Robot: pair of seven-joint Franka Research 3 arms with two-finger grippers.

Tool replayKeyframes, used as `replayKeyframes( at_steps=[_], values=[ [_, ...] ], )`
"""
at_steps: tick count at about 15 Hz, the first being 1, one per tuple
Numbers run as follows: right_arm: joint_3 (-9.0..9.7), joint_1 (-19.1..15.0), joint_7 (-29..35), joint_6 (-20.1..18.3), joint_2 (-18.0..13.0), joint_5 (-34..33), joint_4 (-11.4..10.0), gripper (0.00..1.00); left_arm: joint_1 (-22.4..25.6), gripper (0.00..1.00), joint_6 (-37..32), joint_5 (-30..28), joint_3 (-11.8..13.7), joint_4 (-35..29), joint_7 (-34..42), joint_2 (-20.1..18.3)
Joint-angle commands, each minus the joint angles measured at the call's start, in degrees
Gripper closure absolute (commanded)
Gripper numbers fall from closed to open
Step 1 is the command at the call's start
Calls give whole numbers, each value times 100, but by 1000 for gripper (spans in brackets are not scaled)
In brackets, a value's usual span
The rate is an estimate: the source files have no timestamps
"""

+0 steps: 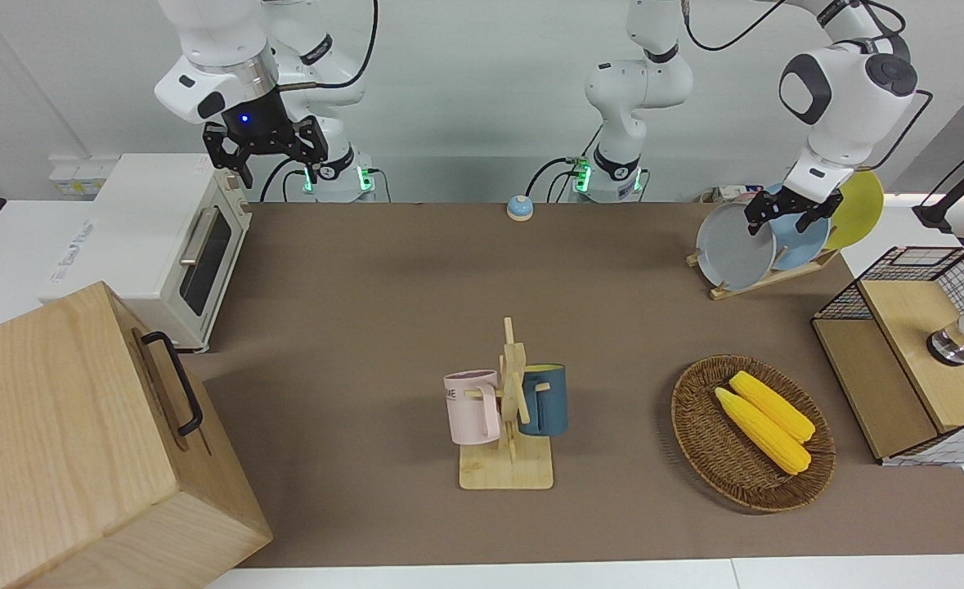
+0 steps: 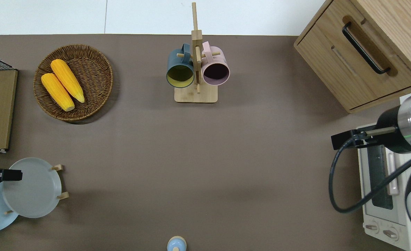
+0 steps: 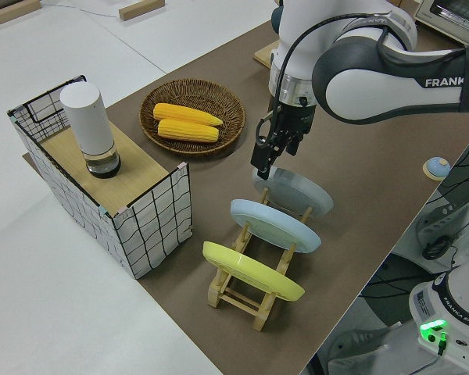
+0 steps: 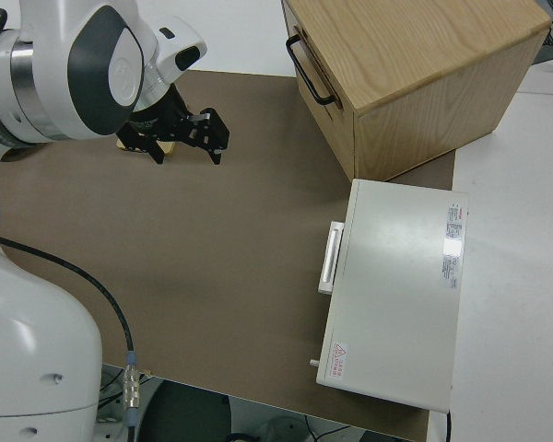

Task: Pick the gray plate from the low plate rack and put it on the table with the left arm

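Left gripper [image 1: 782, 212] is coming down above the gray plate [image 1: 734, 246], its fingers spread; whether they touch its rim cannot be told. That plate stands tilted in the low plate rack [image 3: 254, 297], in the slot farthest from the left arm's end of the table [image 2: 205, 157]. Three plates fill the rack: the gray one, a sky-blue plate [image 3: 275, 225] in the middle slot and a yellow plate [image 3: 252, 271] in the end slot. Two corn cobs [image 1: 764, 420] lie in one wicker basket [image 1: 706, 450], farther from the robots than the rack. Two mugs [image 2: 197, 69] hang on one wooden mug stand [image 2: 196, 94]. Right gripper [image 1: 262, 151] is parked with its fingers apart.
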Motion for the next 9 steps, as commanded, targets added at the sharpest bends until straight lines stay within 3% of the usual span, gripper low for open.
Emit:
replayKeyframes(
  at_steps=[1,6,7,9],
  values=[
    [32,-56,-8,-75,-14,59,35,13,92,5,400,111,-20,-500,35,-199],
    [24,-56,-8,-75,-14,59,35,11,92,13,462,138,-20,-642,26,-199],
    [32,-56,-8,-75,-14,59,35,11,92,46,462,138,-20,-642,9,-199],
    [32,-56,-8,-75,-14,59,35,11,92,225,462,138,-20,-642,-9,-199]
  ],
)
